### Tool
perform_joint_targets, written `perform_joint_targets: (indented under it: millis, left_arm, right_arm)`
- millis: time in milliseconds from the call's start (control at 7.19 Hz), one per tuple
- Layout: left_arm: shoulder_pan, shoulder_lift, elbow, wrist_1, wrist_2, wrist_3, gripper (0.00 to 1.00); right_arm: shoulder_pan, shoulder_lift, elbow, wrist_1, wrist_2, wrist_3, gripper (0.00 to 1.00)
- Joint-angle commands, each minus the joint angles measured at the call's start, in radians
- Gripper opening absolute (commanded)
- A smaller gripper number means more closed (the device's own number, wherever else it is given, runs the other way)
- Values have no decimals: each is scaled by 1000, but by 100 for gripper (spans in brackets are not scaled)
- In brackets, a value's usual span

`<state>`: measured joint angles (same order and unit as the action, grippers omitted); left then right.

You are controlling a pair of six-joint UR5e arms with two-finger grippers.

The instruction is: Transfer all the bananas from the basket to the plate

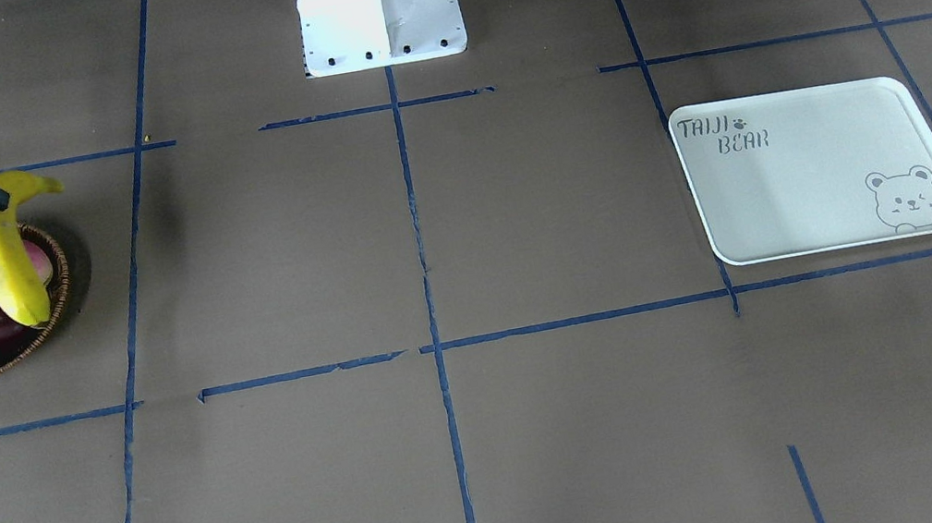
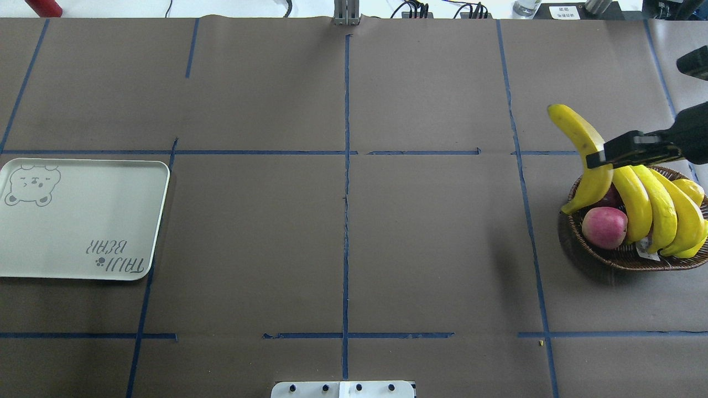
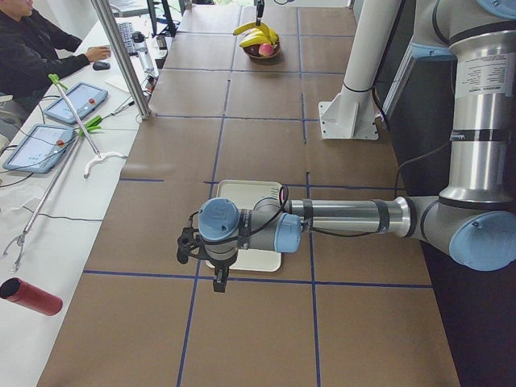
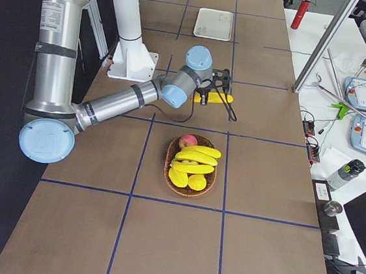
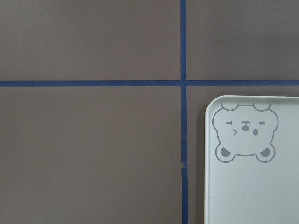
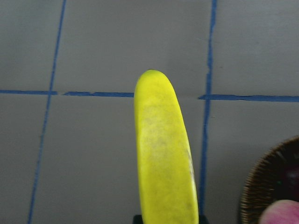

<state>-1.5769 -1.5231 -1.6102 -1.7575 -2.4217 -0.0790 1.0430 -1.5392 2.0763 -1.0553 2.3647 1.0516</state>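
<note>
Banana (image 2: 578, 135), smooth and curved, gripped by right hand (image 2: 594, 159), 3 bananas (image 2: 661, 210) in woven basket (image 2: 625, 260), left hand (image 3: 218, 280) unclear

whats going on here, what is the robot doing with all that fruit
The right claw is shut on one banana and holds it up over the rim of the basket. In the basket lie three more bananas and a red apple. The plate, across the table, has no banana on it yet. The left claw hangs at the plate's edge; whether it is open cannot be told.
</note>
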Motion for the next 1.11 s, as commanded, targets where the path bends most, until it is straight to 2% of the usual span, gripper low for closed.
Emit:
perform_joint_targets:
  millis: [0,139,278,418,557,696,835,974]
  left_arm:
    - [142,-34,3,-289,-45,-420,99]
    - [209,-49,-2,-423,-56,-626,99]
    - [262,-107,-2,-520,-110,-832,99]
    - [276,-159,-5,-561,-173,-998,99]
    - [323,-208,-20,-647,-195,-1138,99]
    - [366,-260,-20,-706,-186,-1203,99]
    - [433,-323,-17,-711,-178,-1223,99]
    - [499,-395,-26,-715,-121,-1363,99]
  right_arm:
    - [-183,195,7,9,-190,336,1]
    - [-266,198,31,9,-291,362,0]
    - [-321,214,44,9,-344,364,2]
    - [-336,220,45,11,-348,364,2]
    - [-357,252,44,11,-351,381,2]
    - [-389,273,44,9,-392,383,3]
    - [-429,284,42,11,-441,381,3]
    - [-472,309,36,9,-473,383,2]
